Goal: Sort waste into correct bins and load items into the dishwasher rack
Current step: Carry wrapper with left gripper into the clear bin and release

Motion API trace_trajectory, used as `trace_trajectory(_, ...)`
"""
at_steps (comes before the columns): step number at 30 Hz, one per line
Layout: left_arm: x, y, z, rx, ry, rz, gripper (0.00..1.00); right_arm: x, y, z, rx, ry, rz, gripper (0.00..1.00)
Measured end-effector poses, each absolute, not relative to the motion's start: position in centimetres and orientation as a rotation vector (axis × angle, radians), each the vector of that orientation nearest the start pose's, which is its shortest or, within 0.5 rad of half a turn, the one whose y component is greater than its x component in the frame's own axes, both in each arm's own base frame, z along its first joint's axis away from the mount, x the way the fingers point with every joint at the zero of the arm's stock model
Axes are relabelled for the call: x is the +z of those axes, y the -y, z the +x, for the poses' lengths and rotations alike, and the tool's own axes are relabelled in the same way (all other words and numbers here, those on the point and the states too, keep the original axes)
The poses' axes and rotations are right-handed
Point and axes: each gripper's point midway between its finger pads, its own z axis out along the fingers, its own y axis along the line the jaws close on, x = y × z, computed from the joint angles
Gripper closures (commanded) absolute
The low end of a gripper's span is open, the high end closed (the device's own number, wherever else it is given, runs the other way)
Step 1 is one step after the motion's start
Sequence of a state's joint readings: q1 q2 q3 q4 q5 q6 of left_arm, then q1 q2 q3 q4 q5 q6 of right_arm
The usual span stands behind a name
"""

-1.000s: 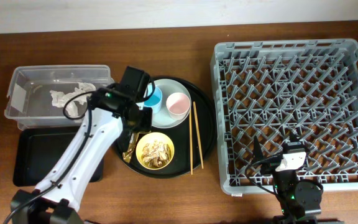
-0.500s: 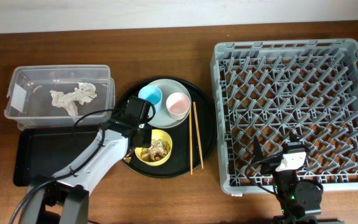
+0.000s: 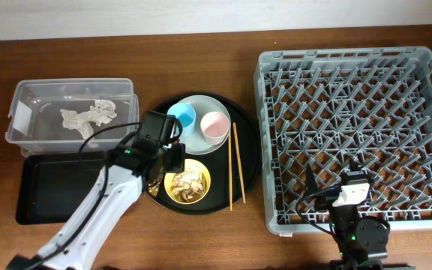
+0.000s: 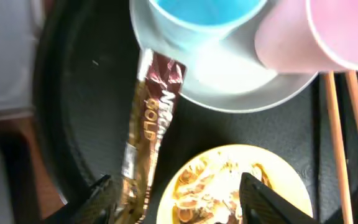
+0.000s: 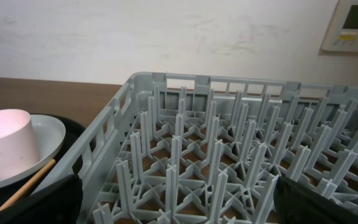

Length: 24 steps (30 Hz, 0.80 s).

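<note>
At the front edge of the table (image 3: 201, 45), the right gripper (image 5: 179, 206) sits low at the near side of the grey rack (image 3: 343, 54). Its jaws are spread wide apart and hold nothing, with the rack's upright pegs standing between and beyond them.

To the front left lies the shallow black tray (image 3: 43, 191), and the white left arm (image 3: 103, 206) reaches across its near corner. Just to its right is the round black tray (image 3: 252, 150), and at that tray's near side stands the yellow bowl (image 3: 188, 201) with tan food scraps (image 4: 216, 186) in it.

The left gripper (image 4: 179, 198) hovers over the left part of the round tray, jaws only part open. One finger (image 4: 104, 194) is just beside the near end of the gold-brown wrapper (image 4: 153, 118), and the other is over the bowl. Whether that first finger touches the wrapper cannot be told. The wrapper lies flat on the round tray, left of the bowl, and its far end reaches the rim of the pale plate (image 3: 199, 143).

The chopsticks (image 3: 233, 165) lie side by side on the right part of the round tray, running front to back. On the plate stand the blue cup (image 3: 181, 115) and, just right of it, the pink cup (image 3: 215, 124).

Farther back on the left, the clear tub (image 3: 21, 94) holds the crumpled tissue (image 3: 88, 116). The rack fills the right side up to the back of the table.
</note>
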<state>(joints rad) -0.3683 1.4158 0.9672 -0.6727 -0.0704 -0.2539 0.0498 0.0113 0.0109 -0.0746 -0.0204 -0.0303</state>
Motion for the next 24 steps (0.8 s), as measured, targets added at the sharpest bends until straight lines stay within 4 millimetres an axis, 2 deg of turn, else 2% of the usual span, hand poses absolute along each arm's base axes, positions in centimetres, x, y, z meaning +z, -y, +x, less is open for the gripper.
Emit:
trace_trajectory(4,9.9,9.5,32.2,0.020,-2.669,0.104,0.37,15.8,-1.6,24.6,0.032,-1.644,-0.081,0.02)
trace_trajectory(6,8.7,9.4,32.6,0.048,-2.687,0.104,0.37,15.8,-1.6,24.6,0.032,-1.644,-0.081,0.02)
trace_trajectory(8,6.2,9.4,32.9,0.081,-2.740,0.112,0.38,15.8,-1.6,24.6,0.032,-1.644,-0.081,0.02)
trace_trajectory(10,5.1,9.4,33.1,0.097,-2.759,0.108,0.38,15.8,-1.6,24.6,0.032,-1.644,-0.081,0.02)
trace_trajectory(12,4.9,9.4,33.1,0.099,-2.763,0.104,0.48,15.8,-1.6,24.6,0.032,-1.644,-0.081,0.02)
trace_trajectory(14,4.9,9.4,33.2,0.096,-2.761,0.094,0.51,15.8,-1.6,24.6,0.032,-1.644,-0.081,0.02)
trace_trajectory(19,4.9,9.7,34.1,0.080,-2.727,0.046,0.52,15.8,-1.6,24.6,0.032,-1.644,-0.081,0.02)
trace_trajectory(23,3.4,9.6,34.0,0.093,-2.763,0.029,0.52,15.8,-1.6,24.6,0.032,-1.644,-0.081,0.02)
trace_trajectory(24,3.0,9.6,33.9,0.100,-2.775,0.027,0.59,15.8,-1.6,24.6,0.032,-1.644,-0.081,0.02)
